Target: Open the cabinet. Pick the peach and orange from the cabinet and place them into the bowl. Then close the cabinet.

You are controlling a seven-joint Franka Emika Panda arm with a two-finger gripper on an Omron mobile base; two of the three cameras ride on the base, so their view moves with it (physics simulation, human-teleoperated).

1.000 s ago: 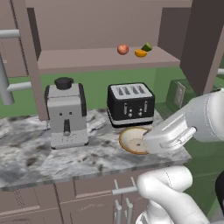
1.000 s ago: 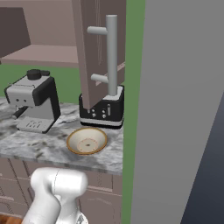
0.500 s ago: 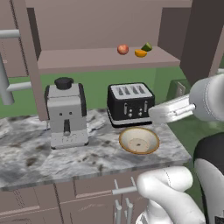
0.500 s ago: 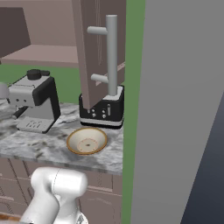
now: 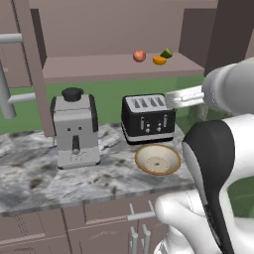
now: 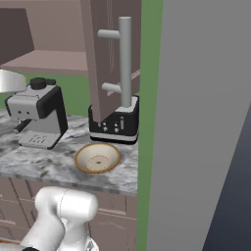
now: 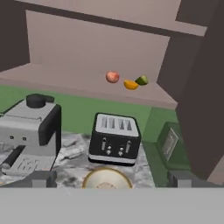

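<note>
**Open fingers above the toaster, cabinet doors swung wide**

The gripper (image 7: pixel 109 181) is spread wide and holds nothing; its two dark fingertips (image 7: pixel 41 178) rise at the bottom of the hand view, well apart, with the bowl (image 7: pixel 107 178) between them. In the left base view the gripper (image 5: pixel 171 99) reaches in level from the right, over the right end of the toaster (image 5: pixel 148 118) and below the shelf edge.

The cabinet (image 5: pixel 119 67) stands open. Its right door (image 6: pixel 110 54) juts out edge-on over the toaster, its long bar handle (image 6: pixel 124 61) upright. The left door's handle (image 5: pixel 6 74) shows at the left edge. Between the doors the shelf front is open.

On the shelf, toward its right end, the peach (image 5: pixel 139 55) sits left of the orange (image 5: pixel 159 60), a little apart; a green fruit (image 5: pixel 166 53) touches the orange from behind-right.

The bowl (image 5: pixel 158 159) rests upright on the counter (image 5: pixel 34 181), just before the toaster. A coffee machine (image 5: pixel 74 130) stands to the left.
</note>
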